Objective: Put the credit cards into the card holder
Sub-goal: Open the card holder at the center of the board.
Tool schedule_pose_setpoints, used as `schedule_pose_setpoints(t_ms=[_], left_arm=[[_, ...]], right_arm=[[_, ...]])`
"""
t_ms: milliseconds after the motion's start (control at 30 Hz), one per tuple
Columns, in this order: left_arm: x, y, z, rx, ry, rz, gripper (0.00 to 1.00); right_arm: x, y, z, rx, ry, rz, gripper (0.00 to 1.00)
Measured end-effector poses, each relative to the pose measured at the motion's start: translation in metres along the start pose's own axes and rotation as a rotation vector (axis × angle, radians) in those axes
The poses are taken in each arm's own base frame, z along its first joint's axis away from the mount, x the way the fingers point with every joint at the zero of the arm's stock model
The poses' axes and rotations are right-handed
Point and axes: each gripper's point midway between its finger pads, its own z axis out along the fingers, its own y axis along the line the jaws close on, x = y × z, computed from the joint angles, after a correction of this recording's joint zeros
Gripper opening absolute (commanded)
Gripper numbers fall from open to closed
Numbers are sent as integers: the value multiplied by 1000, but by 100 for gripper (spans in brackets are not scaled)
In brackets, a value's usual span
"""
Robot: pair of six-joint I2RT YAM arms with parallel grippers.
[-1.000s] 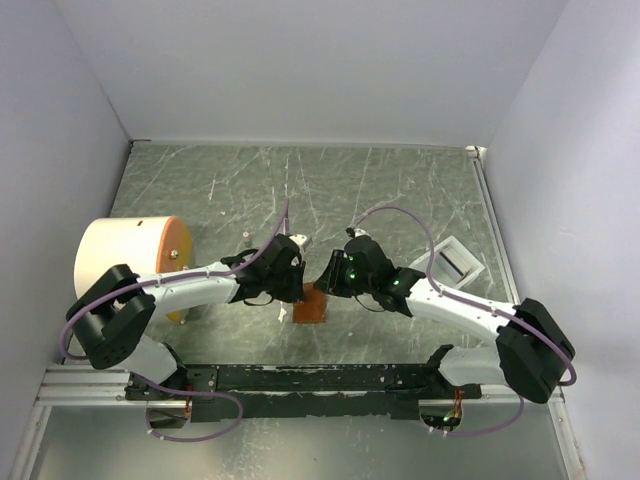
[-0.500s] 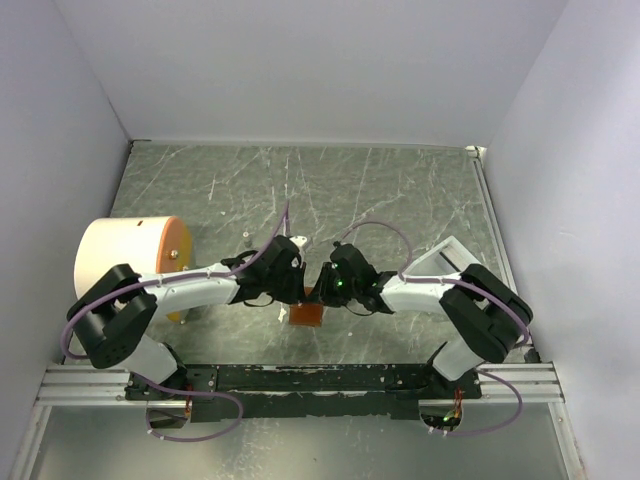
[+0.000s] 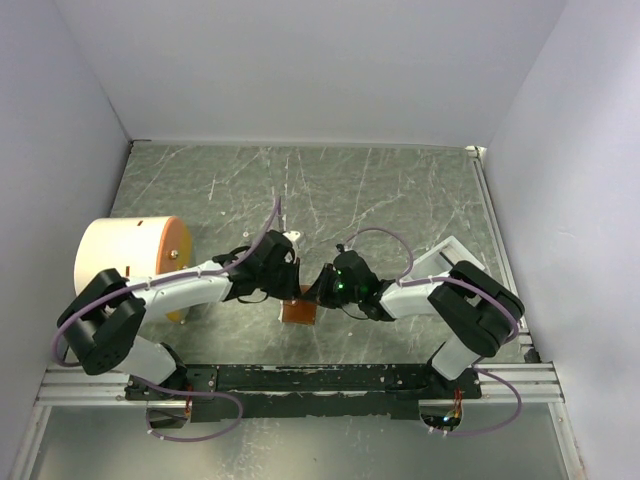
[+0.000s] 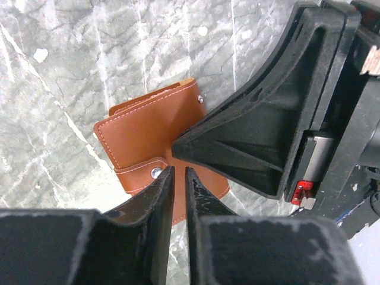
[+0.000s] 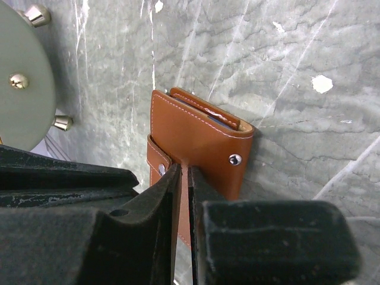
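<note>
Top external: fixed high, behind arm bases, faces down and forward over whole grey marbled tabletop (image 3: 330, 190); far off, both arms entire in frame.

Left wrist: mounted on left arm, looks steeply down along left arm's black fingers (image 4: 148, 208); very close to table.

Right wrist: same arrangement, right arm's black fingers (image 5: 157, 202) at bottom of frame; very close.

Shared: all three see small brown stitched leather wallet with pale snap button (image 3: 300, 311) (image 4: 148, 136) (image 5: 199, 139), wrist views from opposite sides. Left wrist also catches right arm's black fingers (image 4: 255, 136).
</note>
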Motion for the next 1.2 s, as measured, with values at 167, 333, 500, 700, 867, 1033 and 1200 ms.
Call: schedule_pose_setpoints(t_ms=[167, 333, 500, 700, 867, 1033, 1200], left_arm=[[1, 3, 1, -44, 25, 26, 45], [14, 11, 9, -87, 79, 37, 43], [17, 14, 19, -118, 109, 40, 44], [16, 15, 22, -152, 126, 52, 36], [16, 18, 23, -193, 129, 67, 23], [14, 18, 23, -210, 124, 73, 10], [13, 17, 23, -209, 118, 74, 7]], right_arm=[[-1, 1, 0, 0, -8, -3, 12], [-1, 1, 0, 2, -10, -5, 11], [-4, -1, -3, 23, -28, -10, 11], [-4, -3, -4, 33, -30, -13, 11], [-3, -2, -3, 27, -29, -12, 11], [-3, -2, -3, 27, -29, -12, 10], [-3, -3, -3, 27, -30, -10, 10]])
